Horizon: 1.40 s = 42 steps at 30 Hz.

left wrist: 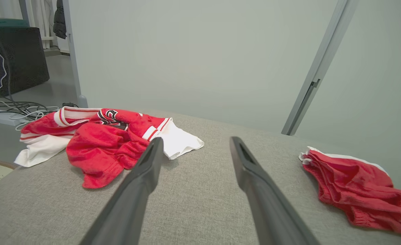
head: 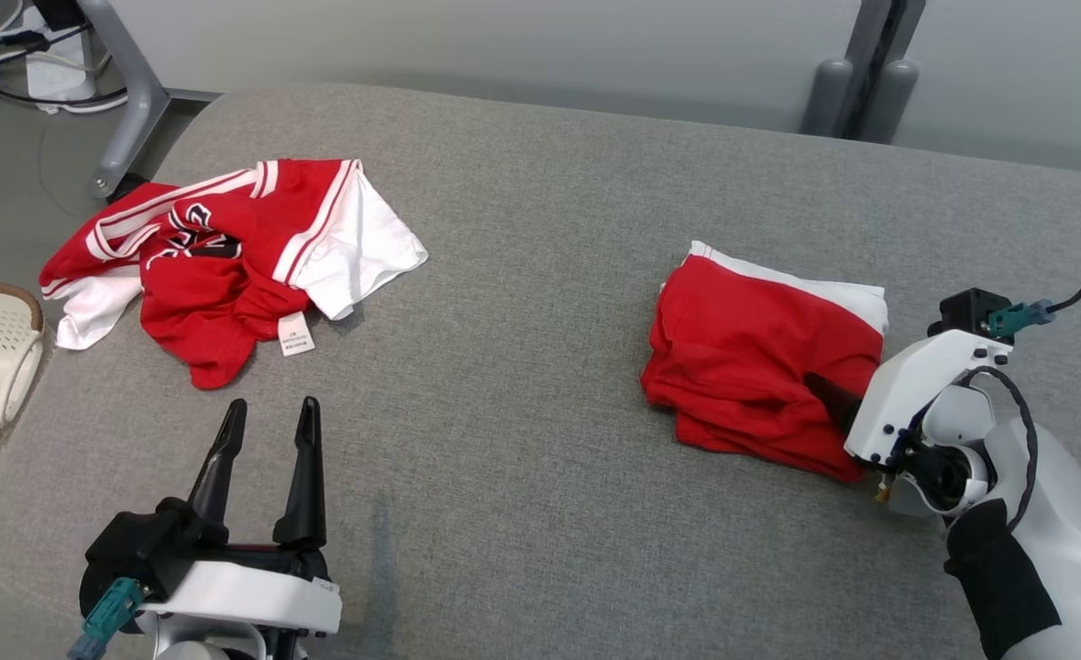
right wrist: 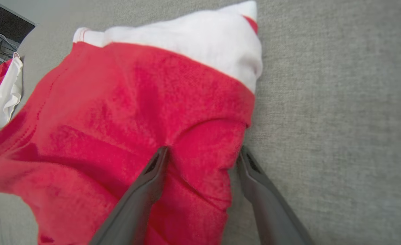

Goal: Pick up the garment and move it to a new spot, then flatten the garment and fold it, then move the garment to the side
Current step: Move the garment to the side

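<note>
Folded garment [head: 760, 357] beneath my right end effector [right wrist: 203, 151], jaws wide.
It lies red and white on the grey surface [head: 522, 367]. My fingers are fully spread, one tip on the cloth, the other at its edge, gripping nothing. My left end effector [head: 272, 408] hovers wide open and empty, with the crumpled jersey [head: 219, 266] just ahead of it.

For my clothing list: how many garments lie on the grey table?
2. A crumpled red and white garment lies on the table's left side; a folded red garment lies on its right, at the right gripper. I see none hidden.
</note>
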Tool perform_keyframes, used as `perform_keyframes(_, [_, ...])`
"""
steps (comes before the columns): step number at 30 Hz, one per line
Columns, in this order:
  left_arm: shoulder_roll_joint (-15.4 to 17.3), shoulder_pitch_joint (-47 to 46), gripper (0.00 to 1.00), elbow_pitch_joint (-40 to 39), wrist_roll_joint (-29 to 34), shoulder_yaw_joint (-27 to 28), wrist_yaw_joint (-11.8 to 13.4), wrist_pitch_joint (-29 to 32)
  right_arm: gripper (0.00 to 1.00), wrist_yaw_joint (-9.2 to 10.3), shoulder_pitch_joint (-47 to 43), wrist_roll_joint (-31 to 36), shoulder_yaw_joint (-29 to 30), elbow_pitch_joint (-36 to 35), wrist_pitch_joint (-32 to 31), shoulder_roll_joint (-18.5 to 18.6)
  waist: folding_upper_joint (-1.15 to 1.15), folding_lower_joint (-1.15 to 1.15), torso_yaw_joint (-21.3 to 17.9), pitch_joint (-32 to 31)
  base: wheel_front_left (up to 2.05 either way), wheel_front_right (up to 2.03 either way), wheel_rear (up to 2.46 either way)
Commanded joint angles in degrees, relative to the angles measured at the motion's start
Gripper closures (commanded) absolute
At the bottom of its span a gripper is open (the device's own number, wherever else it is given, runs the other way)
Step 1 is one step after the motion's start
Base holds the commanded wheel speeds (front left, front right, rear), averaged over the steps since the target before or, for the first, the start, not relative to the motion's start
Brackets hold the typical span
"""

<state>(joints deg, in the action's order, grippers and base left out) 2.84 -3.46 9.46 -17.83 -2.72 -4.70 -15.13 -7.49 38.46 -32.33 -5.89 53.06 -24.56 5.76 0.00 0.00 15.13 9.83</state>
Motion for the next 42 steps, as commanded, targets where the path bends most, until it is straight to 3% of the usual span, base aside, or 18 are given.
perform_keyframes(1, [0.1, -0.8, 0.0, 0.0, -0.4, 0.1, 0.2, 0.0, 0.0, -0.01, -0.7, -0.4, 0.0, 1.8, -0.5, -0.5, 0.0, 0.0, 0.4, 0.2, 0.0, 0.0, 0.0])
perform_keyframes(2, [0.1, -0.9, 0.0, 0.0, -0.4, 0.1, 0.2, 0.0, 0.0, -0.01, -0.7, -0.3, -0.1, 2.3, -0.4, -0.7, 0.0, 0.0, 0.4, 0.2, 0.0, 0.0, 0.0])
perform_keyframes(3, [0.1, -0.9, 0.0, 0.0, -0.4, 0.1, 0.3, 0.0, 0.2, -0.01, -0.7, -0.4, -0.2, 2.3, 0.3, -0.9, 0.0, 0.0, 0.3, 0.2, 0.0, 0.0, 0.0])
perform_keyframes(4, [0.2, -1.0, 0.0, 0.0, -0.3, 0.2, 0.3, 0.0, 0.72, -0.01, -0.6, -0.6, -0.3, 2.1, 1.0, -1.1, 0.0, 0.0, 0.2, 0.2, 0.0, 0.0, 0.0])
perform_keyframes(5, [0.2, -1.0, 0.0, -0.1, -0.2, 0.3, 0.4, 0.0, 1.0, -0.01, -0.4, -0.8, -0.6, 1.8, 1.6, -1.1, 0.0, 0.0, 0.0, 0.1, 0.0, 0.0, 0.0])
perform_keyframes(14, [0.1, -0.9, 0.0, -0.2, 0.8, -0.1, -0.6, 0.0, 1.0, -0.01, -0.2, -2.3, -3.4, -1.0, 8.0, -0.2, 0.0, 0.0, -4.1, -1.3, 0.0, 0.0, 0.0])
perform_keyframes(34, [0.6, -2.6, 0.0, -0.1, 3.2, -3.6, -2.3, 0.0, 1.0, -0.01, -3.9, -7.8, -10.7, -4.8, 13.6, 2.9, 0.0, 0.0, -25.9, -2.7, 0.0, 0.0, 0.0])
perform_keyframes(42, [1.3, -4.7, 0.0, 0.2, 3.6, -6.8, -2.6, 0.0, 1.0, -0.01, -2.2, -9.7, -14.4, -7.3, 15.5, 4.9, 0.0, 0.0, -29.7, -0.2, 0.0, 0.0, 0.0])
